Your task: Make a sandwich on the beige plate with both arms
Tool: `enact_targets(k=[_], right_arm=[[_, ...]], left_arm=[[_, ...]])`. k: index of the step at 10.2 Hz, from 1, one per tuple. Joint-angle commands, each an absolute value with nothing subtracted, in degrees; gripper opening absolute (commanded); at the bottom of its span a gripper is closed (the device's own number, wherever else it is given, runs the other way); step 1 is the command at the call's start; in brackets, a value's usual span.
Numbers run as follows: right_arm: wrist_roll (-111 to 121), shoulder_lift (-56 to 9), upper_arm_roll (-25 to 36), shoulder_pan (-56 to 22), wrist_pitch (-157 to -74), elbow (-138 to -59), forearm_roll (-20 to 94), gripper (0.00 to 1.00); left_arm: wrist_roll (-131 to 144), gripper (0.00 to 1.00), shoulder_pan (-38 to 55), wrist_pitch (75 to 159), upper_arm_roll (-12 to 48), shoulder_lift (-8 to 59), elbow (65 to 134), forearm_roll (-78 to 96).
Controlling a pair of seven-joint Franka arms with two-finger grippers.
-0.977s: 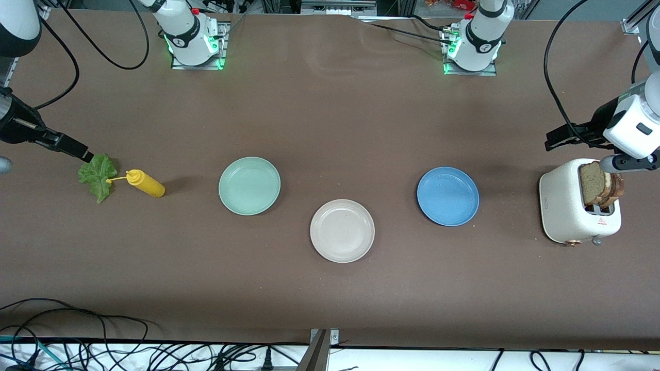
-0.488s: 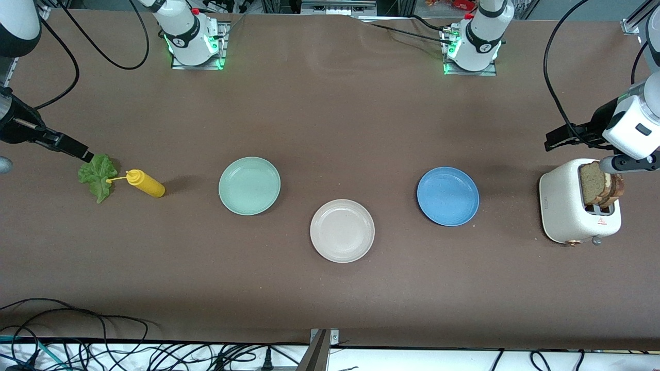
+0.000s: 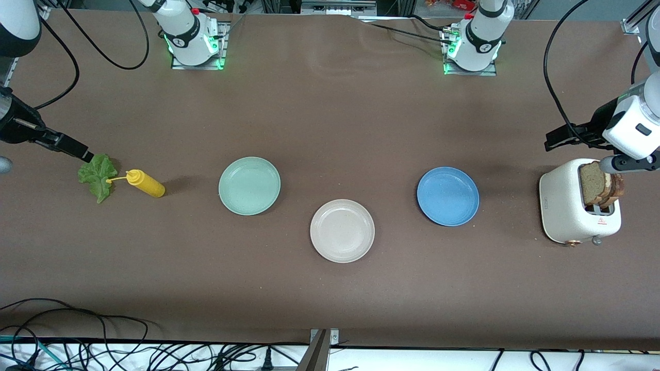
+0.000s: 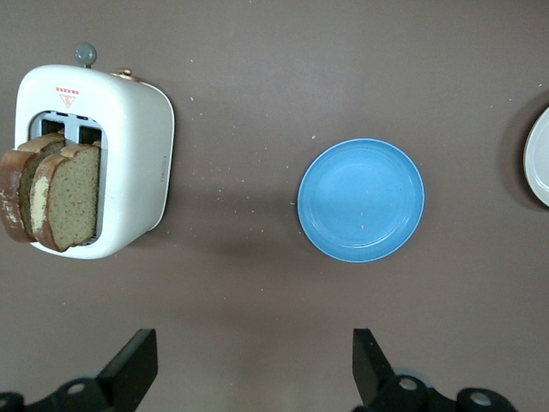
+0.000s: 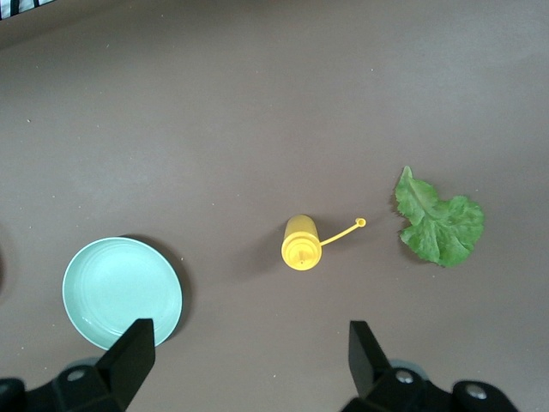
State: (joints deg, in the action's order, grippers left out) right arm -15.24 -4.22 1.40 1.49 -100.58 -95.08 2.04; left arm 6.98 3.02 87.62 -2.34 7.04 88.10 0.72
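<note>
- Change vs. earlier frames: none visible; both arms and all items keep the same places.
- Left pincer (image 4: 249,378): fingers spread wide, holding nothing; hangs over the bench (image 3: 330,129) at the left arm's end, w/ the toaster and blue plate below its camera. In the front view the fingers are visible beside the wrist body.
- Right pincer (image 5: 244,373): fingers spread, holding nothing; hangs over the right arm's end of the bench, above the area by the lettuce and mustard bottle.
- Beige plate (image 3: 342,231): bare, mid-bench, nearest the front camera of the three plates; well apart from both pincers.
- Bread slices (image 3: 600,184): two, upright in the slots of the white toaster (image 3: 567,206); under the left wrist, not touched by the left pincer.
- Lettuce leaf (image 3: 98,175): flat on the bench at the right arm's end, just beside the cap strap of the yellow mustard bottle (image 3: 146,184); not touched by the right pincer.
- Mint-green plate (image 3: 249,185): bare, betw. mustard bottle and beige plate.
- Blue plate (image 3: 447,196): bare, betw. beige plate and toaster.
</note>
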Motion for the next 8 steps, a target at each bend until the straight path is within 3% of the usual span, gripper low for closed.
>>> enact_targets(k=[1, 8], right_arm=[[-15.56, -3.87, 1.49, 1.41, -100.37, -94.83, 2.64, 1.0], [-14.86, -3.96, 1.76, 1.49, -100.37, -94.75, 2.64, 1.0]], left_arm=[[7.12, 1.0, 2.9, 87.1, -2.02, 7.47, 86.57, -0.09], [7.12, 1.0, 2.9, 87.1, -2.02, 7.47, 86.66, -0.09]])
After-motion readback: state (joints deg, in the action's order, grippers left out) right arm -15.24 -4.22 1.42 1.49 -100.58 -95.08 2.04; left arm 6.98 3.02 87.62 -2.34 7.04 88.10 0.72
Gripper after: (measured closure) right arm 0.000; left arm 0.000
